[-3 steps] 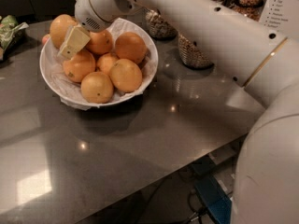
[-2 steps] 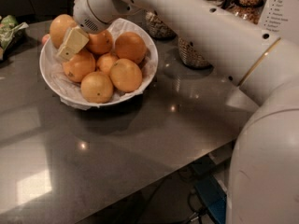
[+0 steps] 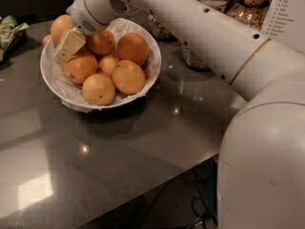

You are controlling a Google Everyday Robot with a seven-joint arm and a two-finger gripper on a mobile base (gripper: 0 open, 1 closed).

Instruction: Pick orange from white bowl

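Seven oranges crowd the bowl. Upper left, the gripper is starting to close on the pale orange; gripped off-centre, it may slip out and roll away.

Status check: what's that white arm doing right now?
Gripper in white bowl, beside the orange at far-left rim. Not yet lifted. Other oranges packed close.

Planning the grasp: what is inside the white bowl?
Seven oranges on crinkled white paper fill the white bowl. The orange, largest and palest, sits at the back-left rim. The gripper covers its right side and whatever lies beneath.
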